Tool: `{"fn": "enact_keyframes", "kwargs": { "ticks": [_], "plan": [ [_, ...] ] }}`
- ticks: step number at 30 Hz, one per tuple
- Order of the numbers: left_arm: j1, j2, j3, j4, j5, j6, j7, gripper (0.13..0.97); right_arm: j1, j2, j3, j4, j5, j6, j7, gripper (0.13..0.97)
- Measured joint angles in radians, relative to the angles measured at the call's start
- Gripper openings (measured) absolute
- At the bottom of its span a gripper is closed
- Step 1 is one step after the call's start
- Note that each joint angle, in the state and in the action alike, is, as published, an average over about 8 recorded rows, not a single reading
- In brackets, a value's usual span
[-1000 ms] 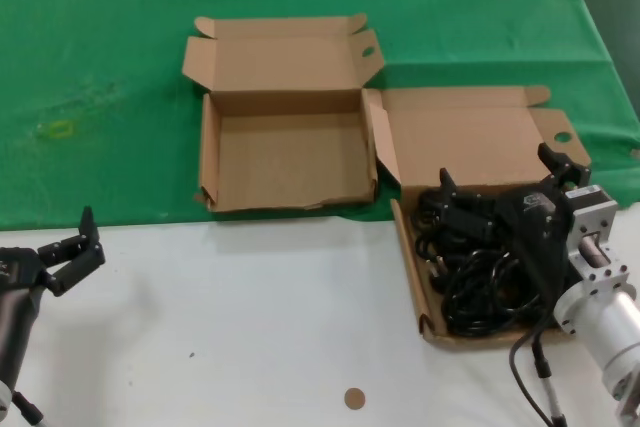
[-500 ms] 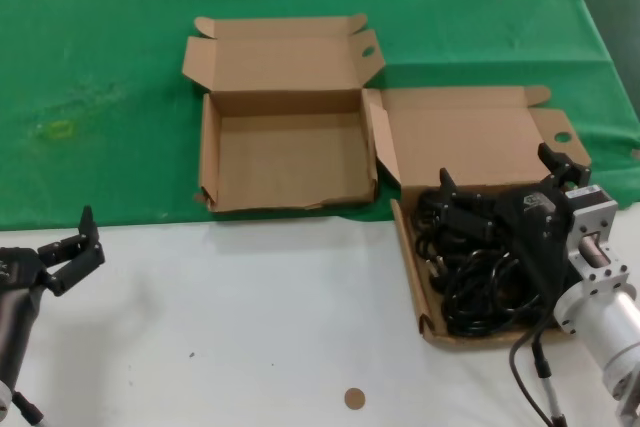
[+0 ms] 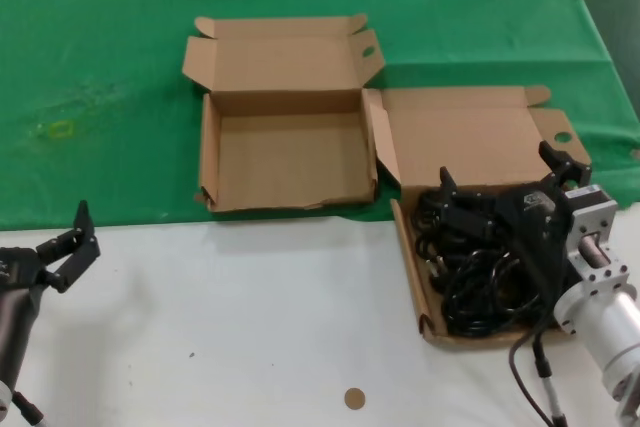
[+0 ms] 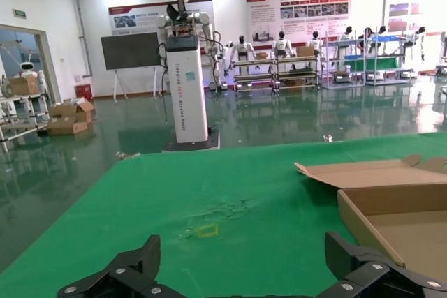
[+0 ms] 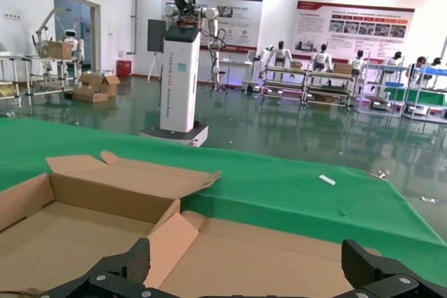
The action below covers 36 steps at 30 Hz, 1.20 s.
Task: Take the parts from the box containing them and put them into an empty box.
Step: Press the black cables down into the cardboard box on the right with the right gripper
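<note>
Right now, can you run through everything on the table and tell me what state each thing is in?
Empty box: lid open, tray bare.
Box containing the parts: lid open, tray full.
Parts: black cords piled tangled in their tray, none moved yet.
Right hand: open, above the cords.
Left hand: open, idle over the white surface at the near left.

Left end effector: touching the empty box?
Apart. Head view shows the left end effector over the white table, with bare green cloth between it and the empty box.
</note>
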Motion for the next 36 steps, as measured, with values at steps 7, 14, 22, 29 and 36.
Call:
{"fn": "enact_keyframes", "kwargs": {
  "ticks": [7,14,22,29,36],
  "plan": [
    [0.000,0.000,0.000,0.000,0.000,0.000,0.000,0.794,-0.012,0.072,-0.058,0.023,0.038,0.049,0.010,0.966],
    [0.000,0.000,0.000,0.000,0.000,0.000,0.000,0.652,-0.011,0.241,-0.159,0.047,0.142,0.112,0.003,0.966],
    [0.000,0.000,0.000,0.000,0.000,0.000,0.000,0.470,0.047,0.514,-0.341,0.078,0.275,0.122,0.004,0.966],
    [0.000,0.000,0.000,0.000,0.000,0.000,0.000,0.363,0.152,0.731,-0.502,0.109,0.280,0.019,0.072,0.966],
    [0.000,0.000,0.000,0.000,0.000,0.000,0.000,0.257,0.241,0.844,-0.549,0.107,0.153,-0.195,0.169,0.966]
  ]
}}
